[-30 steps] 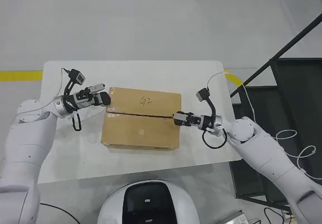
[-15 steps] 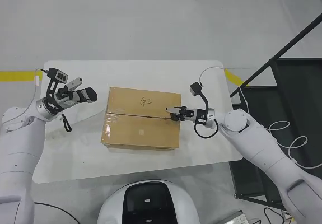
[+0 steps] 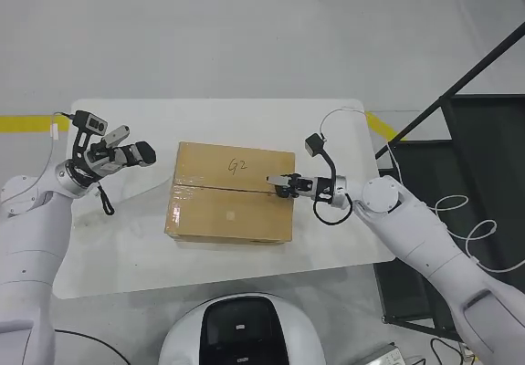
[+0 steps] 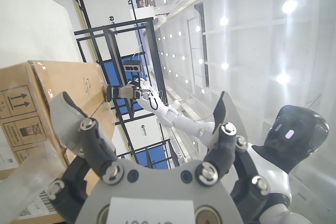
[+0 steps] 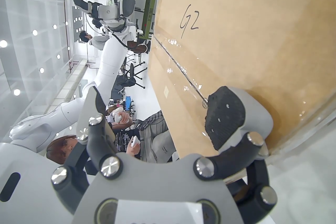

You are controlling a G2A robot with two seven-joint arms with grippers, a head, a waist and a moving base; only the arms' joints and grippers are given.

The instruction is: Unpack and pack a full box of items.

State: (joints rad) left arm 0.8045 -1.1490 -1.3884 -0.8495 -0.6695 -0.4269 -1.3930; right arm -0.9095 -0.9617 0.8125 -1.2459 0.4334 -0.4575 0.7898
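One cardboard box (image 3: pixel 230 192) on one table (image 3: pixel 335 128), left end effector (image 3: pixel 150 151) and right end effector (image 3: pixel 278 184) both spread.

Arm shells (image 3: pixel 25 246): glossy white. Wrist cable loops (image 3: pixel 332 220): black. Left gripper (image 3: pixel 143 153), right gripper (image 3: pixel 278 181): grey housings (image 5: pixel 157 183), silver screws (image 5: pixel 202 165), black pads (image 5: pixel 223 114).

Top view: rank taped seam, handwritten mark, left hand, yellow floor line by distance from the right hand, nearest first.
From the right hand, at the box's right end:
1. Taped seam, right at the hand.
2. Handwritten mark, on the box top.
3. Left hand, past the box's opposite end.
4. Yellow floor line, off the table.
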